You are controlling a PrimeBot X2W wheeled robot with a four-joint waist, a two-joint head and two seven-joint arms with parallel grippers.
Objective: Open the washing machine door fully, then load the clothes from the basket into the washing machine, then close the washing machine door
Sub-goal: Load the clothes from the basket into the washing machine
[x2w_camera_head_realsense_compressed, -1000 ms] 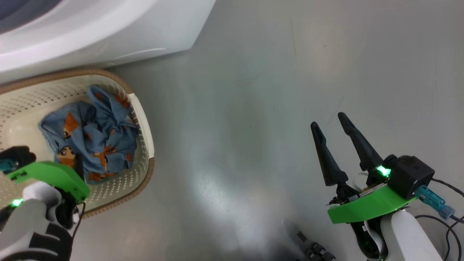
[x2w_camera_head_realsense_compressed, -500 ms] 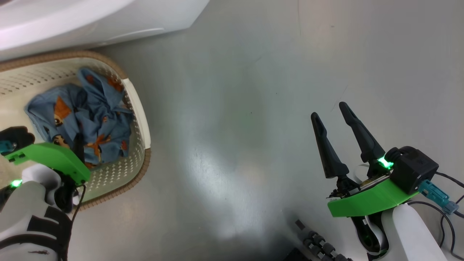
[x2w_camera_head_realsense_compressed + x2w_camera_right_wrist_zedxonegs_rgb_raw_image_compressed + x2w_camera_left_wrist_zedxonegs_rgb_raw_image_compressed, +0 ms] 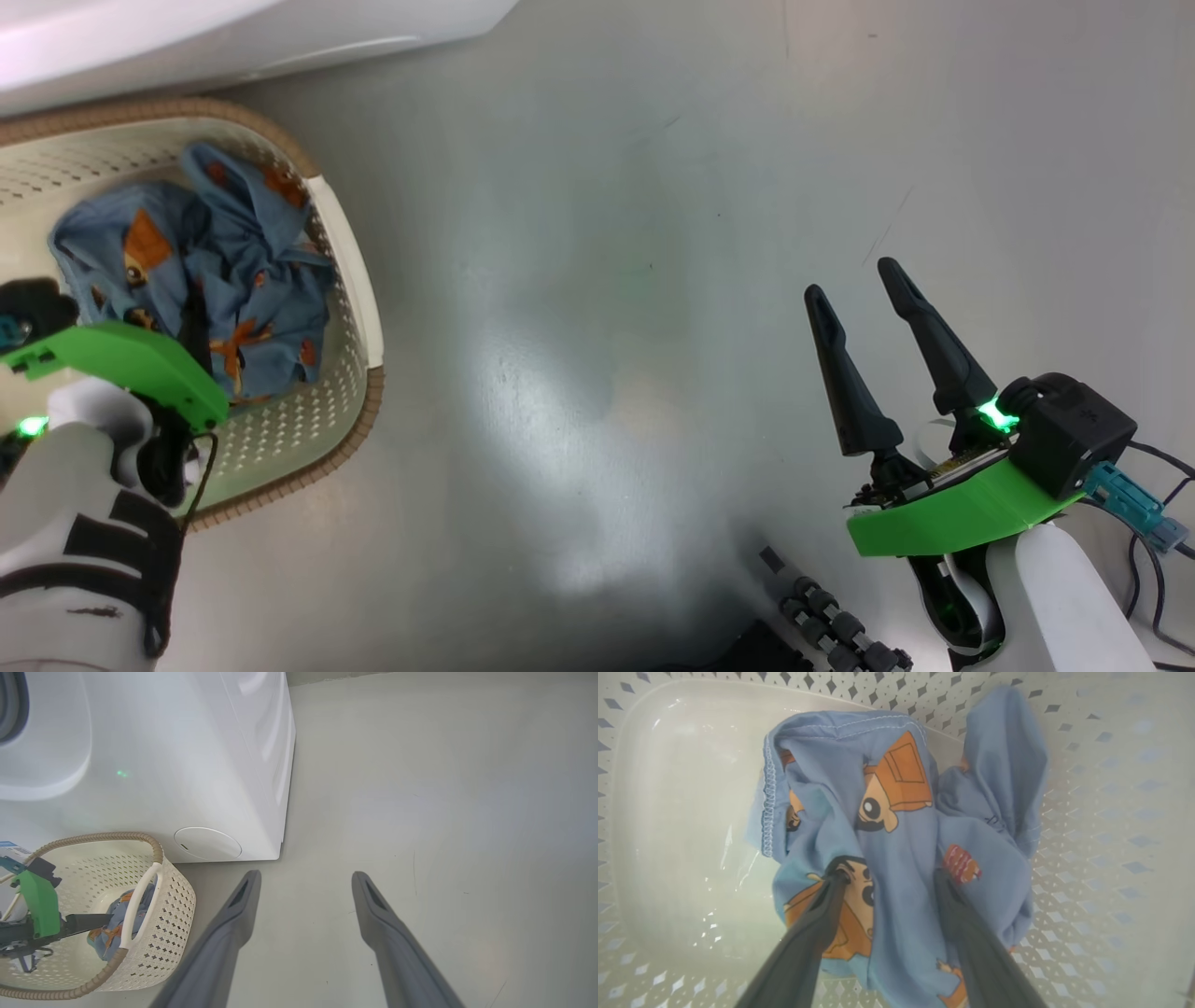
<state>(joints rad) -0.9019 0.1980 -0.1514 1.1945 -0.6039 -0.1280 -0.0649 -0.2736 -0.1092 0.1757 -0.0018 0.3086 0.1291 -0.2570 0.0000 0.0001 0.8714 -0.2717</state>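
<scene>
Posture: my left arm reaches down into the basket (image 3: 366, 317), wrist with its green bracket above the near wall, fingers pointing at the basket's bottom. My left pincer (image 3: 888, 877) is spread. Both fingertips (image 3: 837, 879) are above the clothes (image 3: 901, 812), with a ridge of blue fabric showing between them. The fingers are not pressed together, and the cloth is not caught.

My right arm is held low and out to the side over bare grey floor (image 3: 607, 280). My right pincer (image 3: 850, 280) is spread and holds nothing, well apart from the basket.

Basket: it stands on the floor, just in front of the washing machine (image 3: 187, 765) at the lower front edge, near the machine's right front corner and its round cover plate (image 3: 208, 843).

Contents: a crumpled light blue heap with orange and black cartoon prints. It lies toward the end with the white handle, with one fold riding up that perforated wall. The bottom at the other end is bare plastic. I cannot tell how many garments make up the heap.
</scene>
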